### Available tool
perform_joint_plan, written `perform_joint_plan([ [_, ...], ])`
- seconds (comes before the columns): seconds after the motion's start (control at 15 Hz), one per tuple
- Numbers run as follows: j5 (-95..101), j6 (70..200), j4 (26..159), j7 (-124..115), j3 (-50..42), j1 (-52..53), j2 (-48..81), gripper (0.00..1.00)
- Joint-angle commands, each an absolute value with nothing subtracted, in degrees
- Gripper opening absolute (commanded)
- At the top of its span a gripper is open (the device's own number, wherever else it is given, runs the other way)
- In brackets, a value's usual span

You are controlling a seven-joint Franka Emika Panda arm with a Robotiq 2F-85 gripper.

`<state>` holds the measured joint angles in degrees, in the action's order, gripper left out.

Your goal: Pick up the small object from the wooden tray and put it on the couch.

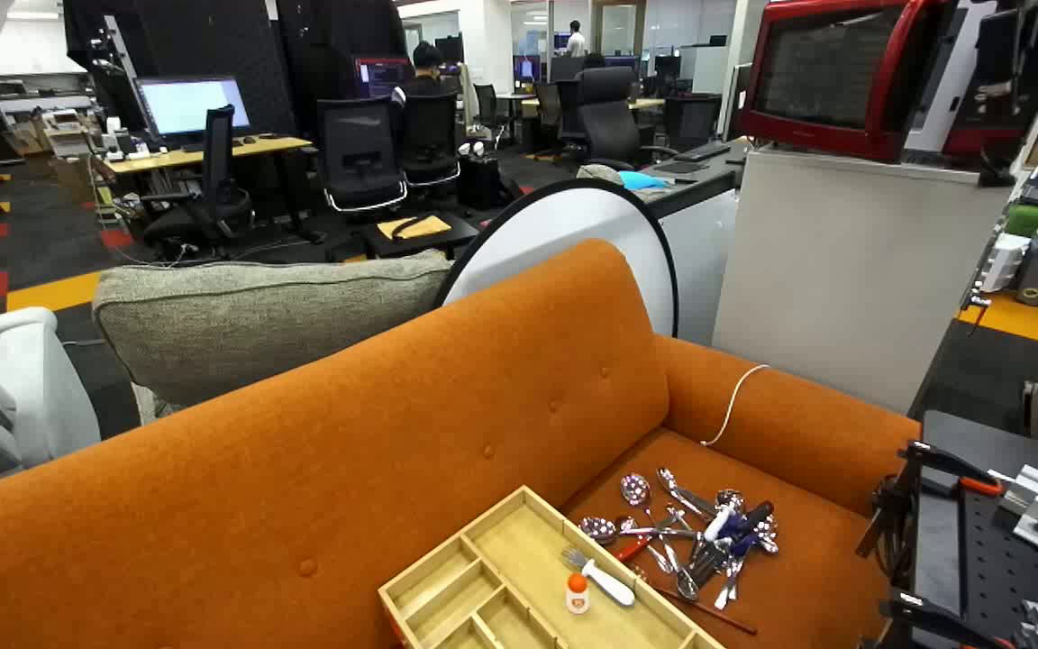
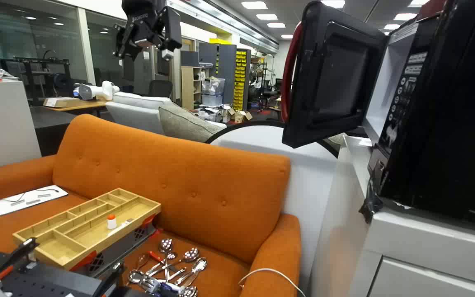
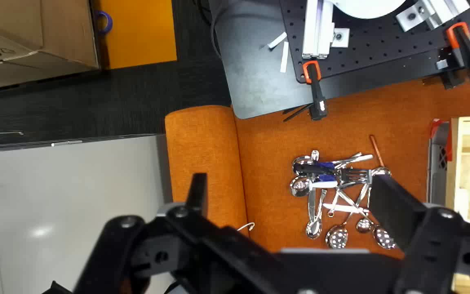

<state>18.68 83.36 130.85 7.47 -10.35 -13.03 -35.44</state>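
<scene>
Gripper (image 2: 147, 53) hangs high in an exterior view, pointing down, fingers (image 3: 392, 208) spread well apart. Small white bottle (image 1: 578, 599), orange-capped, stands upright in the wooden tray (image 1: 519, 527), long compartment, close beside a white-handled fork (image 1: 611, 584). Loose utensils (image 1: 719, 525) heaped beside the tray on the orange couch (image 1: 393, 406).

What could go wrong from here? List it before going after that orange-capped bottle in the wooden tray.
The bottle stands close to a white-handled utensil, so the open hand might catch that too or knock the bottle over.
The tray appears to rest on a grey container, so a bump to its rim could shift it.
Kitchen utensils lie heaped on the couch beside the tray; a bottle released there may topple among them.
</scene>
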Motion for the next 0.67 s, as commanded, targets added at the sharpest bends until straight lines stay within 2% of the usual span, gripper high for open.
perform_joint_plan([
  [0.0, 19.0, 83.1, 130.7, 7.0, -11.2, -11.8, -35.5, 1.00],
  [0.6, 16.6, 84.4, 130.9, 9.7, -11.3, -9.3, -36.2, 1.00],
])
